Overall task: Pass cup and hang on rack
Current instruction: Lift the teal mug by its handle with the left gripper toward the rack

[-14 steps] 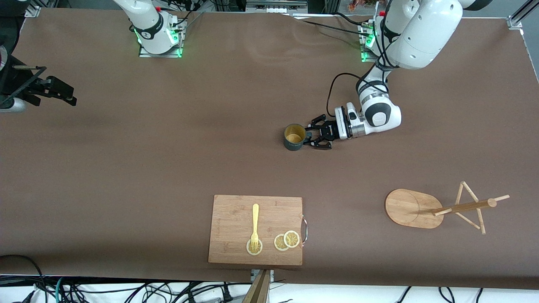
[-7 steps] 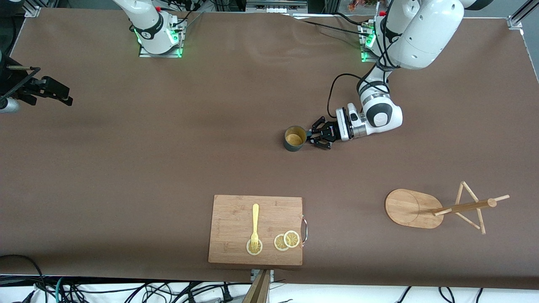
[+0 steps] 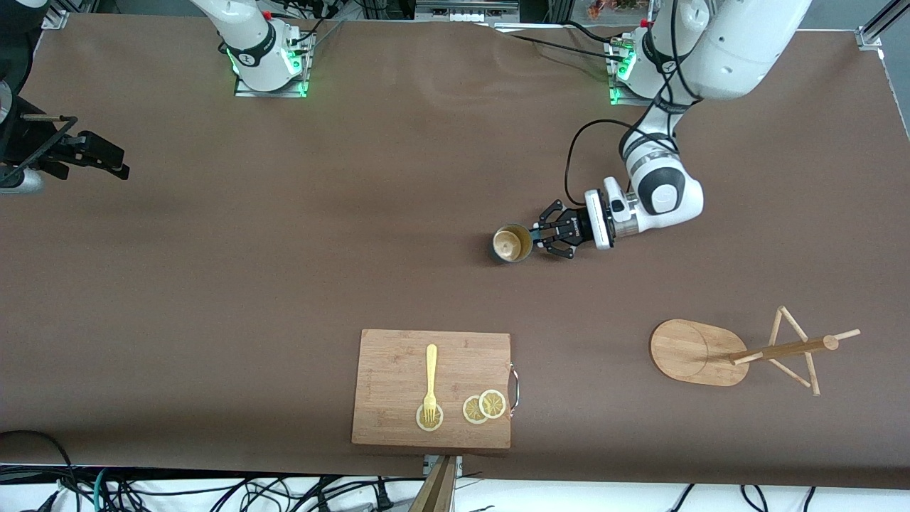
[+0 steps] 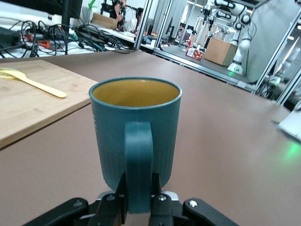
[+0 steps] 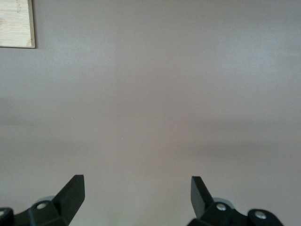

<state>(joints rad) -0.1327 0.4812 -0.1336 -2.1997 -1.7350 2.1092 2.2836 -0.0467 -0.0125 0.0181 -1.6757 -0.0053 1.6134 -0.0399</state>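
Note:
The cup [image 3: 513,244], dark teal with a mustard-yellow inside, is upright at the middle of the table. My left gripper [image 3: 534,238] is shut on its handle. In the left wrist view the cup [image 4: 136,127] fills the centre and my left gripper [image 4: 138,200] clamps the handle from both sides. The rack [image 3: 782,350], a wooden mug tree on an oval bamboo base [image 3: 682,348], stands toward the left arm's end, nearer to the front camera than the cup. My right gripper [image 3: 106,160] waits open and empty at the right arm's end; its view [image 5: 136,193] shows bare table.
A rectangular bamboo cutting board [image 3: 398,370] lies near the table's front edge, with a yellow fork [image 3: 430,380] and lemon slices [image 3: 483,407] on it. Board [image 4: 28,108] and fork [image 4: 33,82] also show in the left wrist view. Brown table lies between cup and rack.
My left gripper closed on the cup's handle and has carried the cup a little toward the left arm's end of the table. The right arm has barely moved.

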